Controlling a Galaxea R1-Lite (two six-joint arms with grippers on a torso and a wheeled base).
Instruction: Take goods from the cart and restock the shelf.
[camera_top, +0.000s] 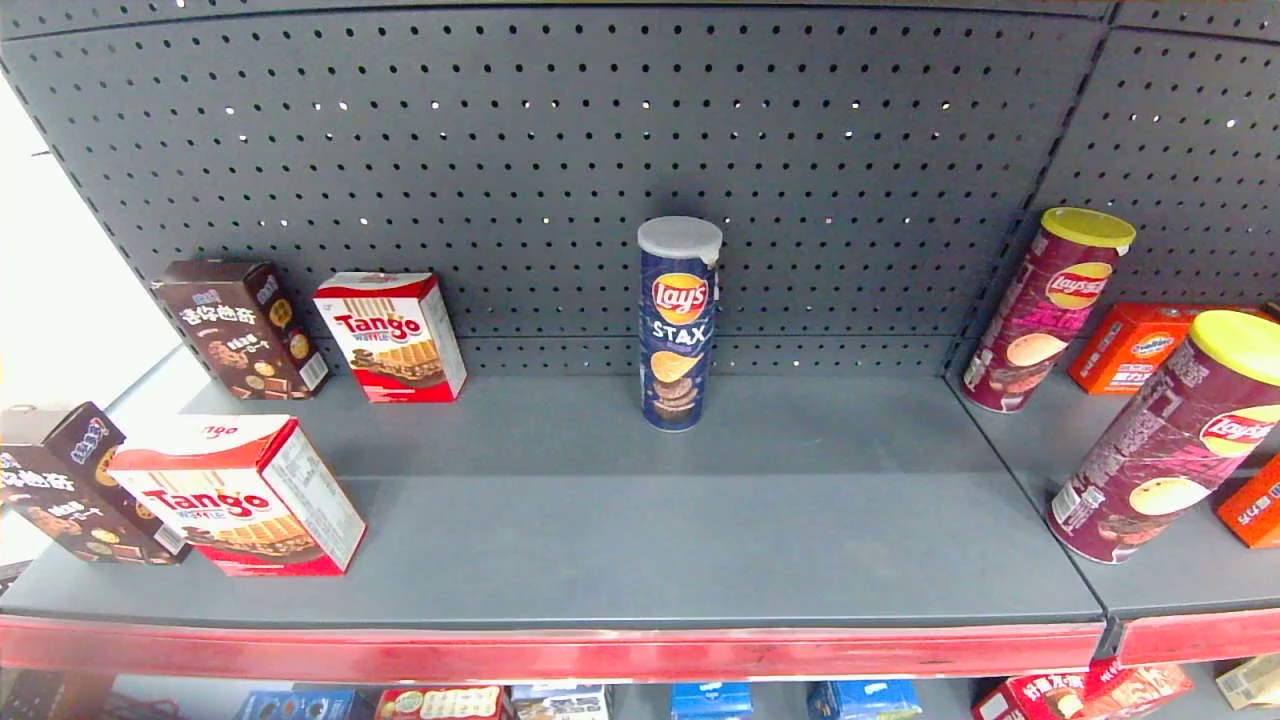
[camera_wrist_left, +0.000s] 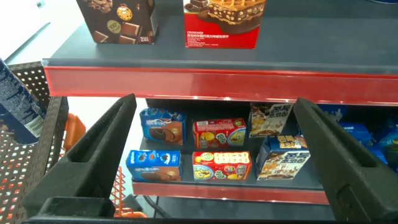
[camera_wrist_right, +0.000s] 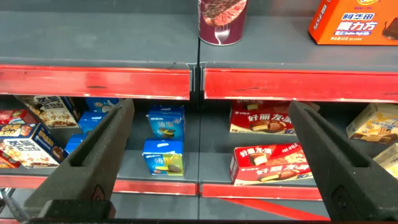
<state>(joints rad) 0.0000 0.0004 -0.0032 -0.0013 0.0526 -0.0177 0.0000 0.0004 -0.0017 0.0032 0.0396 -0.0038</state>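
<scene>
The left gripper (camera_wrist_left: 214, 102) and right gripper (camera_wrist_right: 211, 104), both black, hang with jaws spread and empty before the red front edge of the grey metal shelf (camera_top: 600, 540). A black mesh cart (camera_wrist_left: 28, 149) stands beside the left one. On the shelf, a red-and-white wafer box (camera_top: 240, 495) sits front left and a maroon yellow-lidded chip can (camera_top: 1170, 440) front right. A dark blue cylindrical chip can with grey lid (camera_top: 679, 325) stands upright near the perforated back panel (camera_top: 500, 150).
</scene>
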